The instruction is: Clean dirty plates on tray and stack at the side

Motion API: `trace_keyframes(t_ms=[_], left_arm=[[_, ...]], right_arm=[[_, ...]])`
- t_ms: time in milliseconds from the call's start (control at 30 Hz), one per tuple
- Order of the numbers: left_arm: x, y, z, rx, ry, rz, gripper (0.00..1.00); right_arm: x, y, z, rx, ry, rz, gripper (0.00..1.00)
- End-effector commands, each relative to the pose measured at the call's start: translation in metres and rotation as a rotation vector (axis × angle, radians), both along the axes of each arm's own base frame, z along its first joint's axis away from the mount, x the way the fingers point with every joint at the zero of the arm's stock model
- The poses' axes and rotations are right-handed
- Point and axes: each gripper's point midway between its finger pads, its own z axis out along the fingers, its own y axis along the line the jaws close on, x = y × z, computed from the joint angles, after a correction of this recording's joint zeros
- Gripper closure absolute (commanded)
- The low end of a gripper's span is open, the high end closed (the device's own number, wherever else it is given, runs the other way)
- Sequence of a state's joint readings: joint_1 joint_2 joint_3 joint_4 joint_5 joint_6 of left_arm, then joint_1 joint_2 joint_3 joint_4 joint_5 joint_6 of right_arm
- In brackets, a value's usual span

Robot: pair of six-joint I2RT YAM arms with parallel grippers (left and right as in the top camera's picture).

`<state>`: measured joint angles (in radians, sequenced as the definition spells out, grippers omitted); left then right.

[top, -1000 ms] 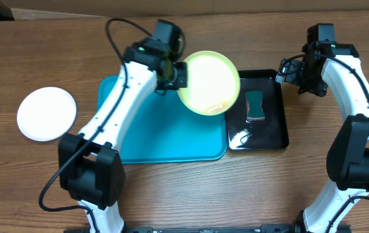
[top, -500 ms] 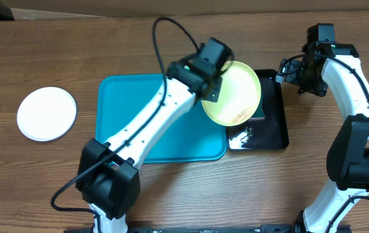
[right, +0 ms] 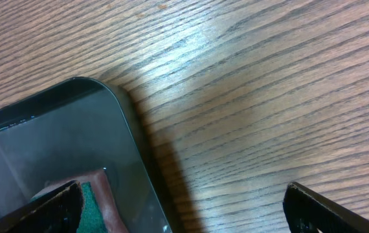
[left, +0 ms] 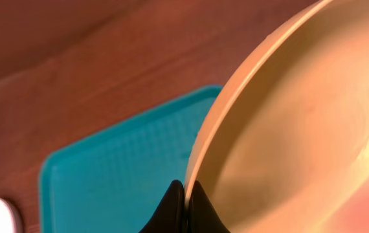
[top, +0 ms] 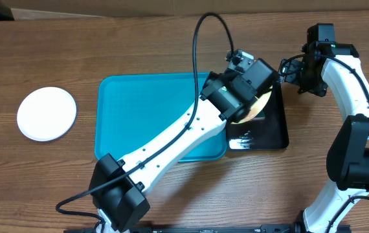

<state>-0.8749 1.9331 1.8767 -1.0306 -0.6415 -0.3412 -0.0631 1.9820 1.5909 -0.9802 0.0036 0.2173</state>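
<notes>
My left gripper (left: 186,194) is shut on the rim of the yellow-green plate (left: 301,129), which is held tilted on edge. From overhead only a sliver of this plate (top: 262,105) shows under my left wrist, above the black tray. A white plate (top: 46,114) lies on the table to the left of the turquoise tray (top: 145,116), which holds nothing. My right gripper (right: 181,207) hangs open over the table beside the black tray's far right corner, nothing between its fingers.
The glossy black tray (top: 268,134) sits against the turquoise tray's right edge. A green sponge (right: 90,200) lies in it, seen best in the right wrist view. My left arm reaches diagonally across the turquoise tray.
My left arm has carried the yellow-green plate rightward from over the turquoise tray to above the black tray, tilting it more on edge. The right arm has not moved.
</notes>
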Motion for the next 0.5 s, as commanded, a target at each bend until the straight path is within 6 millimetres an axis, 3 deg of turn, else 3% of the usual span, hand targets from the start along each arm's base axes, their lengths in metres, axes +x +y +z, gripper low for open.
trace_keyframes(t_ms=[0,467], left_arm=[[0.001,0.005,0.047,0.018,-0.144,0.054,0.96],[-0.031,0.002,0.107,0.229,-0.408,0.079,0.96]], right_arm=[[0.005,-0.001,0.008,0.006,-0.027,-0.013,0.0],[0.005,-0.001,0.008,0.006,-0.027,-0.013,0.0]])
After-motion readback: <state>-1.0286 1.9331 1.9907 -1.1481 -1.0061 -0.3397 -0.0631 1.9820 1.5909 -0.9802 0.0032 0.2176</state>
